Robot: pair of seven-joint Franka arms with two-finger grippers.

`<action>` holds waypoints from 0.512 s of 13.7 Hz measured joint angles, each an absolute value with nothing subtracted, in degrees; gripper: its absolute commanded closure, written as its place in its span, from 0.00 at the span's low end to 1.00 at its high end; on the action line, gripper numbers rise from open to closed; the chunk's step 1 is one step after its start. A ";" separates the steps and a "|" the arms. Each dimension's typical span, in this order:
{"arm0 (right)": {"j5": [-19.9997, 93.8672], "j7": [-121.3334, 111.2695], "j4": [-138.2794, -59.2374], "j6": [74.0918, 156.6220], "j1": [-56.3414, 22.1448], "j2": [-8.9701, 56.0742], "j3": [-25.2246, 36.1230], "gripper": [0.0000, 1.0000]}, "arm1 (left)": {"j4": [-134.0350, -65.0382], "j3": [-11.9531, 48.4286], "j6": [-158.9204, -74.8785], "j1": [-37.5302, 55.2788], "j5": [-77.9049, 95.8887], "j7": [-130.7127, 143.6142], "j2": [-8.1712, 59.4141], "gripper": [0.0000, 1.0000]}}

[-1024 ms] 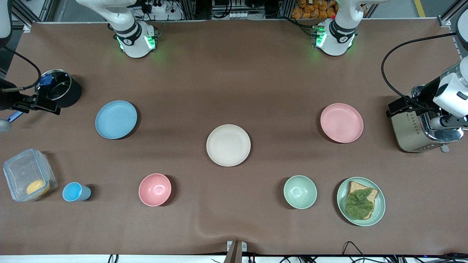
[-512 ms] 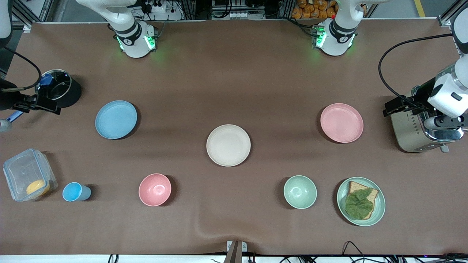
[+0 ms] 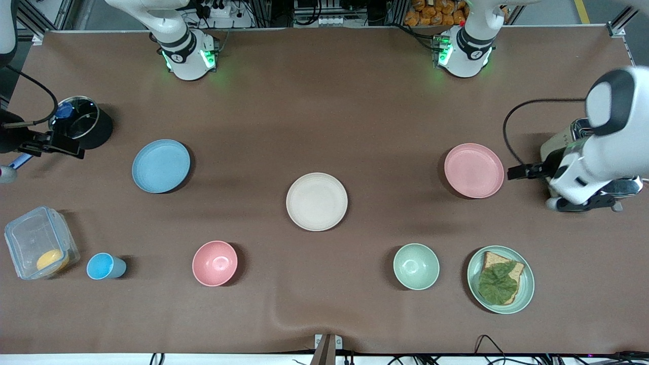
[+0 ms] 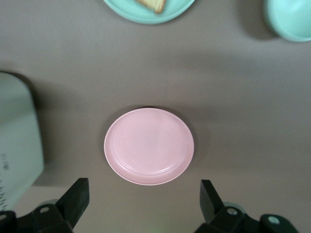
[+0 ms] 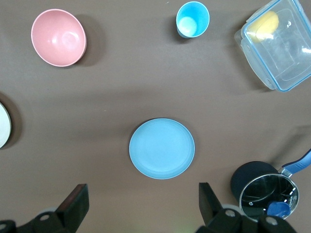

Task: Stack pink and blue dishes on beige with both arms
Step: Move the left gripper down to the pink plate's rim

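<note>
Two end effectors spread: left (image 4: 141,206) above pink plate (image 4: 149,145), right (image 5: 141,206) seemingly above blue plate (image 5: 162,148).

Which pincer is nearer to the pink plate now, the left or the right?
Left. The left pincer hangs open over the table beside the pink plate. The right pincer, also open, is near the blue plate.

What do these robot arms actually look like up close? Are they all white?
Mostly white: rounded, jointed segments with black bands at the joints. The left arm trails a looping black cable. Both bases glow green. Each tool ends in two black fingers, also seen on the right tool.
</note>
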State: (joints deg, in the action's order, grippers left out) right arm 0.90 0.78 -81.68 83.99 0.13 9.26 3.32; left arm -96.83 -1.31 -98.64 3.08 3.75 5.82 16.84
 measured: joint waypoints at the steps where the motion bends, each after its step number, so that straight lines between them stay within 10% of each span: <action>1: 0.90 0.78 -81.71 83.98 0.34 9.29 3.34 0.00 | -98.11 -1.29 -99.28 3.15 3.64 5.79 18.71 0.00; 7: 3.25 -4.11 -84.15 83.02 10.90 12.22 3.54 0.00 | -111.32 -1.44 -110.47 0.43 0.56 3.18 20.43 0.00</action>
